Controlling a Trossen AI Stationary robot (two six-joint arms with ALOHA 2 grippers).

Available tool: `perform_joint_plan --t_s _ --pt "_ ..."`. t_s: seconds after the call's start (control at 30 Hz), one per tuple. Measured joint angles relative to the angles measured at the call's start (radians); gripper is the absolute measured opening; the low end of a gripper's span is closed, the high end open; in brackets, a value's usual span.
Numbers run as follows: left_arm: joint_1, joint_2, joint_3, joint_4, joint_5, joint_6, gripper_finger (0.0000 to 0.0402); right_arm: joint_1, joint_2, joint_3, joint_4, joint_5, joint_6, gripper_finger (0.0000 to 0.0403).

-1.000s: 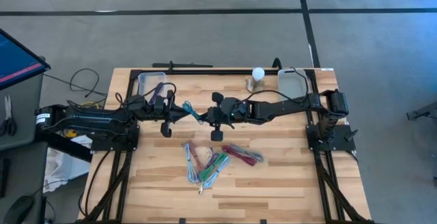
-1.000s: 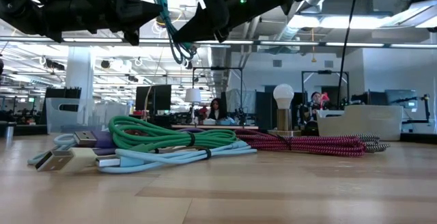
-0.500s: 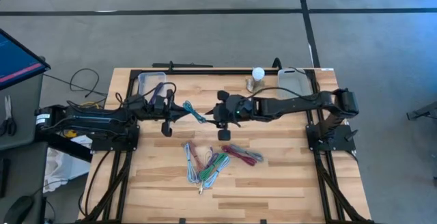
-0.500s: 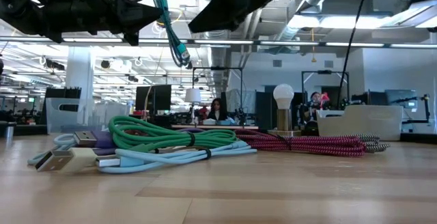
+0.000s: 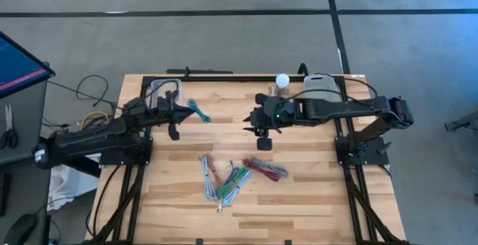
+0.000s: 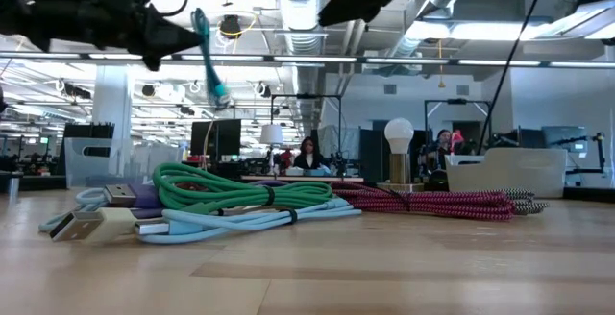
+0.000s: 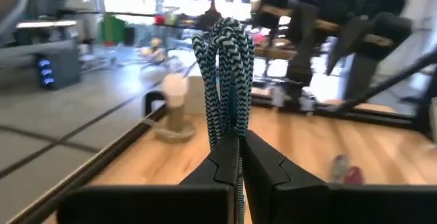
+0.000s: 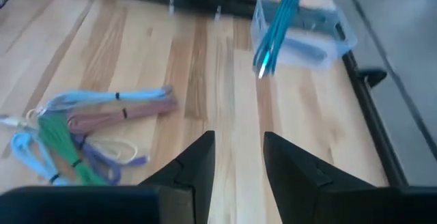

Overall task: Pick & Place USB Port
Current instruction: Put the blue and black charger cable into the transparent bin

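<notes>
We note the left tool clamped tight on the teal cable at its bundled middle — light, limp, dangling; right tool open, empty.

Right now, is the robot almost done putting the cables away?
Not nearly. Done: a purple cable lies in the left bin. In hand: the left end effector is shut on a teal cable, held up in the air near the left bin. The right end effector is open and holds nothing. Left: a pile of cables lies on the table.
</notes>
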Motion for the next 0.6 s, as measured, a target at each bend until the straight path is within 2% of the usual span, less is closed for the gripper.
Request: perform_joint_plan --t_s 0.33,0.47,0.6 --pt "0.080 -0.338 0.000 -0.335 -0.163 0.004 0.0006 -0.007 -0.023 -0.001 -0.147 0.024 0.028 0.0116" --pt "0.092 -0.406 0.000 -0.422 -0.191 -0.004 0.0006 -0.012 -0.037 -0.060 -0.105 0.055 0.027 0.0116" --pt "0.092 -0.427 0.000 -0.433 -0.208 -0.003 0.0006 -0.020 -0.112 -0.169 -0.004 0.061 0.037 0.0116"
